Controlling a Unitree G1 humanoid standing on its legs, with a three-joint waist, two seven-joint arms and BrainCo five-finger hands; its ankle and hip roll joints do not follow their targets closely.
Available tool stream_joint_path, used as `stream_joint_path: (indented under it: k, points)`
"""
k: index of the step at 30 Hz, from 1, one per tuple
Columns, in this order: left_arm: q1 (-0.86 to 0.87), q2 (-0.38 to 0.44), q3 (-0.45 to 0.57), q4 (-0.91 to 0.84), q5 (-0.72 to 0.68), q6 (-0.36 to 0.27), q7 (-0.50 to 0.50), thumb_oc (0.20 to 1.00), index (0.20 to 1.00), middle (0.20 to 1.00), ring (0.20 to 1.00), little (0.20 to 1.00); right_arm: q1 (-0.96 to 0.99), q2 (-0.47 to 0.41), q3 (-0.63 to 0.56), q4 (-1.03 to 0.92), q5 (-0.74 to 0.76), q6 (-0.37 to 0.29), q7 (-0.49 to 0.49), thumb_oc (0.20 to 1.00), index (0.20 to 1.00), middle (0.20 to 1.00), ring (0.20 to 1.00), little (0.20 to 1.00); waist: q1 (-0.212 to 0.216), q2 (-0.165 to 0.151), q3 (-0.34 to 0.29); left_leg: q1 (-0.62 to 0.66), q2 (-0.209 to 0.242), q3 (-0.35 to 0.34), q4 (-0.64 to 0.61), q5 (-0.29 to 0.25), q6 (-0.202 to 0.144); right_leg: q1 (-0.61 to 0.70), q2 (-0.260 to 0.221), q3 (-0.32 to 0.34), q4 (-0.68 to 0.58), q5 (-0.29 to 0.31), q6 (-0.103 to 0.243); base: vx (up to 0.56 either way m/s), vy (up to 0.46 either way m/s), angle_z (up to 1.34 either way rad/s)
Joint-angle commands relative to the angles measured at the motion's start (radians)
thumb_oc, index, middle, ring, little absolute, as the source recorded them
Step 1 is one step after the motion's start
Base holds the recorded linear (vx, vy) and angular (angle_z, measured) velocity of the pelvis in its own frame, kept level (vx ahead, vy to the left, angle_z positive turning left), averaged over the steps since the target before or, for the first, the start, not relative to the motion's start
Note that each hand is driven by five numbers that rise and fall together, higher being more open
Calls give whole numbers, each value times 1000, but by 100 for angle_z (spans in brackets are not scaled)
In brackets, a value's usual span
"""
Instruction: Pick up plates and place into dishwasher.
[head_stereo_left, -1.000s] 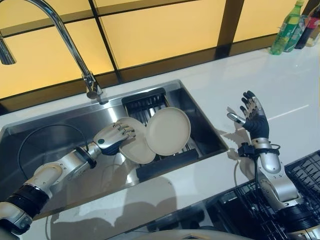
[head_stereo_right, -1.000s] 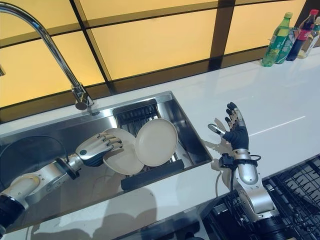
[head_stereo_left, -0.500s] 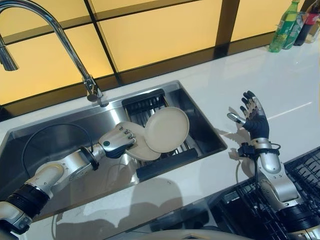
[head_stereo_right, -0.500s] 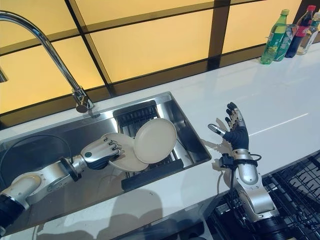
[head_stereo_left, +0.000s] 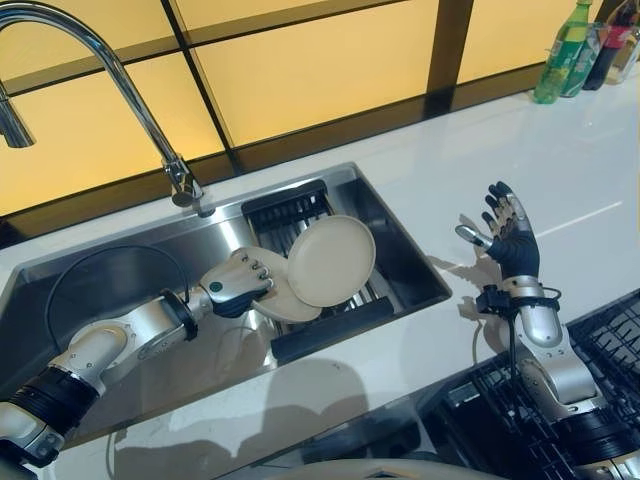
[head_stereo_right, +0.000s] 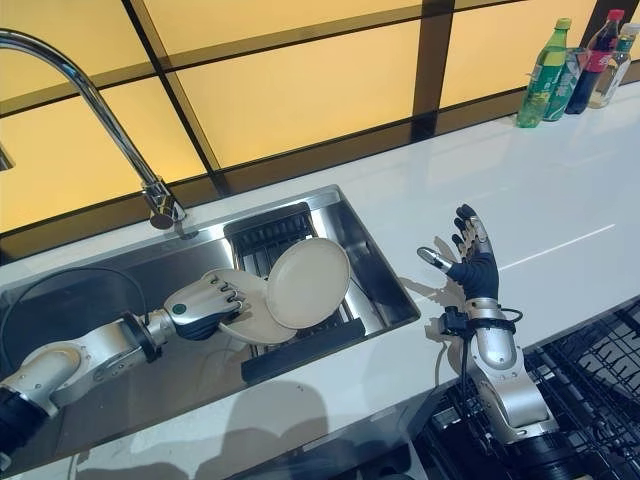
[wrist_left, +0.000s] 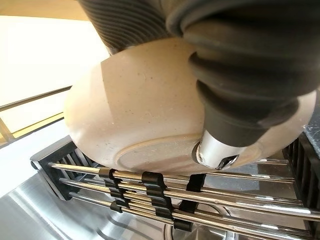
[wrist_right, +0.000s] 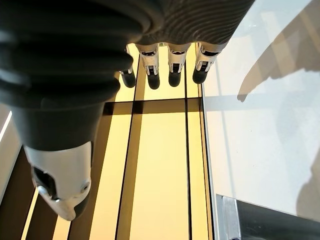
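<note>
Left hand (head_stereo_left: 232, 285) sits low in the sink (head_stereo_left: 110, 290), fingers curled over the near rim of the lower plate (head_stereo_left: 283, 304), thumb underneath; the left wrist view shows the thumb tip (wrist_left: 216, 152) pressed against that plate's underside, so the hand holds it pinched. This plate is cream-coloured, tilted, its far edge resting on the black drying rack (head_stereo_left: 300, 215) with chrome rods that spans the right part of the sink.

A second cream plate (head_stereo_left: 331, 260) leans upright-tilted against the rack just right of the held one, overlapping its far edge; the two touch or nearly touch, cannot tell which. The left hand's fingers stop short of this second plate.

Right hand (head_stereo_left: 512, 235) is raised over the white countertop (head_stereo_left: 580, 170), right of the sink and well apart from both plates, fingers straight and spread wide, thumb out to the side, holding nothing. Its wrist view shows the fingertips (wrist_right: 173, 77) pointing toward the amber wall panels (head_stereo_left: 310, 60).

Around: tall curved chrome faucet (head_stereo_left: 140, 100) behind the sink's left half. Bottles (head_stereo_left: 570, 45) stand at the far right corner of the counter. Black dishwasher rack (head_stereo_left: 620, 350) lies open at lower right, below the counter edge, beside the right forearm. The rack's front bar (head_stereo_left: 330, 330) lies between the plates and the counter's near edge.
</note>
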Motion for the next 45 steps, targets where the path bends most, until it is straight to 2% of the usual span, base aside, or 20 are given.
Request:
stream_joint_path:
  k: [1, 11, 18, 24, 31, 42, 45]
  points:
    - [-20, 64, 59, 42, -4, -2, -39, 200, 200, 200, 200, 200, -1, -39, -23, -58, 28, -35, 1, 1000, 1000, 1000, 1000, 1000, 18, -48, -52, -25, -5, -41, 11, -59, 3, -32, -90, -56, 18, -22, 111, 0, 0, 0]
    - [36, 129, 139, 1, 5, -5, -103, 200, 200, 200, 200, 200, 8, -64, -42, -69, 59, -34, 1, 1000, 1000, 1000, 1000, 1000, 43, -47, -56, -35, -6, -55, 13, -56, -1, -30, -90, -79, 15, -24, 108, -14, -5, 3]
    - [63, 148, 197, 5, 28, 24, -28, 200, 200, 200, 200, 200, 4, -70, -41, -64, 72, -44, 2, 1000, 1000, 1000, 1000, 1000, 62, -46, -62, -44, -7, -65, 11, -55, -6, -29, -93, -96, 10, -24, 106, -30, -1, 7]
    - [94, 162, 294, -17, 10, 49, 27, 200, 200, 200, 200, 200, 10, -71, -61, -70, 84, -44, 14, 1000, 1000, 1000, 1000, 1000, 80, -47, -70, -53, -6, -73, 11, -52, -11, -29, -97, -114, 9, -25, 104, -34, 4, 6]
    - [123, 158, 376, -47, 31, 42, 92, 200, 200, 200, 200, 200, 9, -69, -79, -70, 87, -42, 25, 1000, 1000, 1000, 1000, 1000, 95, -48, -75, -60, -6, -84, 10, -50, -14, -31, -101, -129, 10, -27, 103, -31, 14, 7]
    - [169, 160, 435, -107, 46, 35, 46, 200, 200, 200, 200, 200, 20, -74, -96, -79, 87, -36, 33, 1000, 1000, 1000, 1000, 1000, 109, -53, -78, -63, -5, -96, 8, -50, -18, -31, -107, -147, 10, -27, 106, -13, 12, 7]
    - [170, 160, 431, -100, 8, 45, 75, 200, 200, 200, 200, 200, 12, -80, -90, -75, 90, -42, 35, 1000, 1000, 1000, 1000, 1000, 111, -56, -80, -65, -5, -97, 7, -49, -18, -33, -107, -147, 10, -26, 107, 0, 0, 0]
